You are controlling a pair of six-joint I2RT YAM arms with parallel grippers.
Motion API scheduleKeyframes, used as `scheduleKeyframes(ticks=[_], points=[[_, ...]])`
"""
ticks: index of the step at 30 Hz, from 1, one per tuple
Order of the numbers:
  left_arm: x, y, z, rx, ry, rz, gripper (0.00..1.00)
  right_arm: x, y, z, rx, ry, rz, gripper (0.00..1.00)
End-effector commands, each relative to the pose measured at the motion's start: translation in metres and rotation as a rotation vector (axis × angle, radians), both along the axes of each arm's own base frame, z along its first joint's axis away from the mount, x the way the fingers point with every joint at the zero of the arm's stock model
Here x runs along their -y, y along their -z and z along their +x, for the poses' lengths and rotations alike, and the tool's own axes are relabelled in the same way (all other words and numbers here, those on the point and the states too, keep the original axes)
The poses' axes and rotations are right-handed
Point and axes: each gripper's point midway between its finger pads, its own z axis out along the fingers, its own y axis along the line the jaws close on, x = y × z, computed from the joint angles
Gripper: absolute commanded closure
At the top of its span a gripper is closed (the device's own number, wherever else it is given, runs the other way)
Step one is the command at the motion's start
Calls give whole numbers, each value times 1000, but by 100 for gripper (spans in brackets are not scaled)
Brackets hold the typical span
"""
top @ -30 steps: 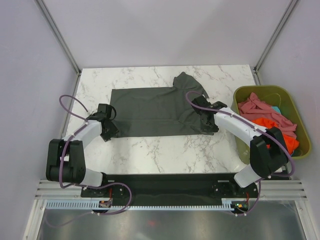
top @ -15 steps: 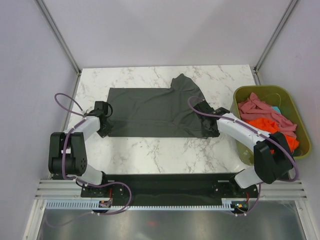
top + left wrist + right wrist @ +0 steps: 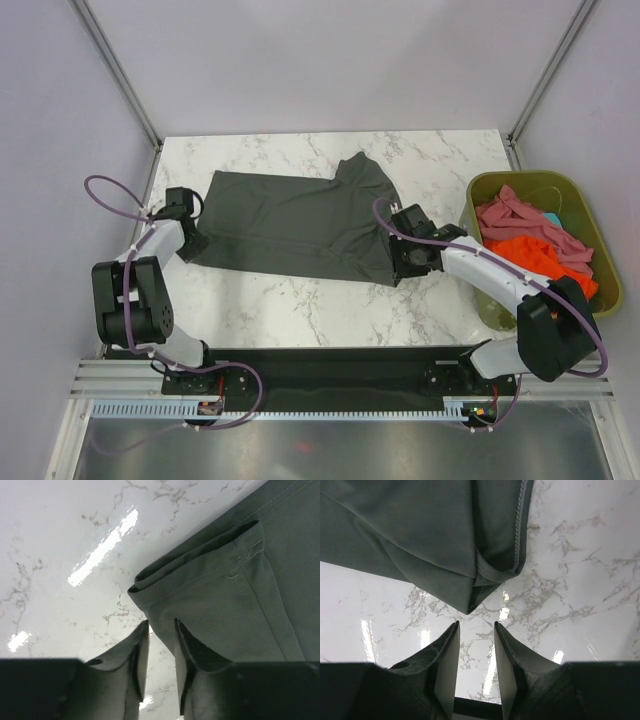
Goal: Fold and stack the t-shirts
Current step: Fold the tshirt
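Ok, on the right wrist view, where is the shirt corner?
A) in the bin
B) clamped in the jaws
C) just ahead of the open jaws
C: the shirt corner ends just short of the right jaws, which stand apart with bare table between them.

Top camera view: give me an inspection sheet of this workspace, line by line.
Surface: glossy white marble table.
Job's things: charcoal t-shirt spread flat, one sleeve rumpled at the back; orange t-shirt and pink t-shirts heaped in the olive bin.
Clutter: olive bin beside the table's right edge.
Grippers: left gripper at the shirt's left corner, grip unclear; right gripper open, just short of the right corner.
Cables: purple cable looped on each arm.
Surroundings: pale walls, metal corner posts.
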Motion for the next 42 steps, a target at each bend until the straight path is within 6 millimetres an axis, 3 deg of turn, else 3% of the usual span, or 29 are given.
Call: scheduleKeyframes(ticks=[1,2,3,4,6,9,13,14,16,17,21,25,26,28,29,31,32,33,36,38,42], points=[[-7,-19,7,16,36,40,60,-18,-12,18,51,-54,79,58],[-7,-28,10,43,38,42,56,-17,-17,25,63,-48,83,59],[-6,-33,12,54,48,42,45,-19,-16,31,62,-61,85,58],[-2,-39,15,75,64,27,43,-24,-28,43,86,-82,115,58],[6,-56,18,131,96,-1,40,-26,-26,58,75,-99,120,58],[44,-72,24,217,211,-126,40,-34,-38,91,118,-141,121,57],[113,-88,35,287,484,-377,41,-50,-38,122,154,-239,139,57],[127,-91,35,295,530,-402,42,-51,-25,126,120,-264,129,57],[145,-101,37,335,606,-460,41,-55,-25,138,111,-291,153,55],[170,-105,34,343,696,-484,41,-54,-12,139,77,-316,144,54],[217,-122,44,418,871,-568,40,-50,-2,153,48,-355,139,52],[259,-121,58,417,983,-610,41,-38,4,166,36,-344,157,56],[276,-108,56,378,1014,-628,41,-36,8,167,26,-342,163,57],[293,-106,65,374,1047,-629,41,-36,4,173,35,-355,192,61],[307,-90,64,332,1067,-643,42,-38,6,174,31,-362,204,63],[320,-89,73,333,1084,-638,43,-41,3,179,37,-378,245,69],[328,-75,74,300,1084,-651,44,-42,7,179,28,-383,261,70],[333,-79,80,313,1092,-654,45,-44,5,181,34,-393,271,71],[345,-60,88,281,1097,-662,47,-47,11,184,24,-407,283,72],[354,-62,94,288,1117,-675,48,-47,19,183,7,-417,285,72],[371,-42,96,248,1142,-700,49,-50,28,179,-19,-435,303,71]])
